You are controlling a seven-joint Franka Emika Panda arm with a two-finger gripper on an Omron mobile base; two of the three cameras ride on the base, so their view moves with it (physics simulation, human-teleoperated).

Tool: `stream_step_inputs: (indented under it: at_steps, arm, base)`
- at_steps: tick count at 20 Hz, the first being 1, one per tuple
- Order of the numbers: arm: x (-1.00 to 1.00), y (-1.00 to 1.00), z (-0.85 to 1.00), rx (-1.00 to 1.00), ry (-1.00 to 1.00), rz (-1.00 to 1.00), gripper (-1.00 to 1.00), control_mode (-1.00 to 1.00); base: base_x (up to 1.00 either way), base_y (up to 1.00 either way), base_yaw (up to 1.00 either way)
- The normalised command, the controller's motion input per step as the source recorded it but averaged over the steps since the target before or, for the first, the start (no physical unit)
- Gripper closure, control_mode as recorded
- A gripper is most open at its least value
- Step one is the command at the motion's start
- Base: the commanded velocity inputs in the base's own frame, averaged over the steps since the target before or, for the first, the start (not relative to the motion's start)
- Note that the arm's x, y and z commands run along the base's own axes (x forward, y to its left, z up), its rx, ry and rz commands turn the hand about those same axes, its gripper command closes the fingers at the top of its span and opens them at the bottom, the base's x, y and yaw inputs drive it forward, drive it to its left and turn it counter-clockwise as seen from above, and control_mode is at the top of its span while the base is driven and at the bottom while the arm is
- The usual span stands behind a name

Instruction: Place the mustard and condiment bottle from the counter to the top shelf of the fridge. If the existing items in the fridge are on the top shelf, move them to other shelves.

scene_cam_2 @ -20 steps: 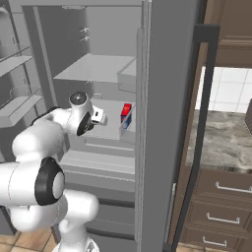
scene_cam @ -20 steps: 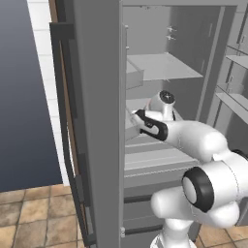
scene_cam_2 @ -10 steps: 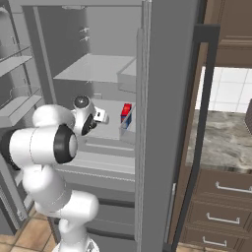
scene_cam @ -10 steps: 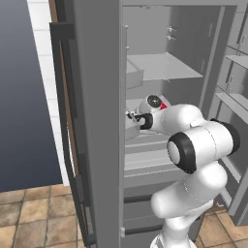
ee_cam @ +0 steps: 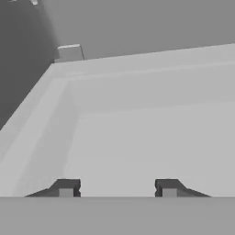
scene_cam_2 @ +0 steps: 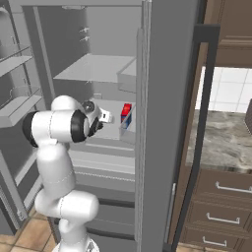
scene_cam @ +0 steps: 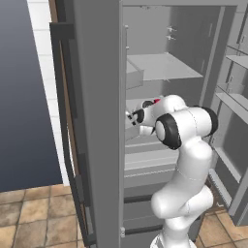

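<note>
Reaching into the open fridge (scene_cam: 97, 97), the arm folds tight on itself, elbow high, with the hand pushed into the cavity at mid height. Gripper (ee_cam: 117, 188) — fingertips stand wide apart in the hand view, nothing between them; the pincer is open and empty. In the left base view the gripper (scene_cam: 131, 116) sits at the 9 o'clock end of the forearm, just inside the cavity's near wall. In the right base view the gripper (scene_cam_2: 106, 117) points toward 3 o'clock, near the red carton (scene_cam_2: 126, 114) but apart from it.

Red carton: upright on a middle shelf, blue and yellow markings on its face, close to the cavity's right wall as seen from the right base view. From the left base view just a red sliver of the carton (scene_cam: 156, 101) shows over the wrist.

Top shelf (scene_cam_2: 96, 69) — a flat light-grey board at 12 o'clock from the hand. Hand view faces a pale grey shelf surface (ee_cam: 151, 137).

Counter (scene_cam_2: 221, 140), grey marbled, lies at 3 o'clock in the right base view beyond the fridge, wooden drawers (scene_cam_2: 219, 206) beneath.
</note>
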Motion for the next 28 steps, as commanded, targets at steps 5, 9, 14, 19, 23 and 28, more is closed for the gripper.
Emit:
stream_step_inputs:
  at_steps: [5,9,14,19,23,28]
  arm:
    - [-0.15,0.00,0.42,0.02,-0.13,-0.11,-1.00,-1.00]
    - [-0.72,0.00,0.99,0.00,-0.22,0.00,-1.00,-1.00]
    - [-1.00,0.04,1.00,0.00,-0.33,0.00,-1.00,-1.00]
    - [-1.00,0.02,1.00,0.00,-0.18,0.00,-1.00,-1.00]
    - [-1.00,0.00,1.00,-0.04,0.00,0.00,-1.00,-1.00]
    - [-1.00,-0.03,1.00,-0.01,0.17,0.00,-1.00,-1.00]
  base:
    - [0.00,0.00,0.00]
    - [0.00,0.00,0.00]
    - [0.00,0.00,0.00]
    - [0.00,0.00,0.00]
    - [0.00,0.00,0.00]
    - [0.00,0.00,0.00]
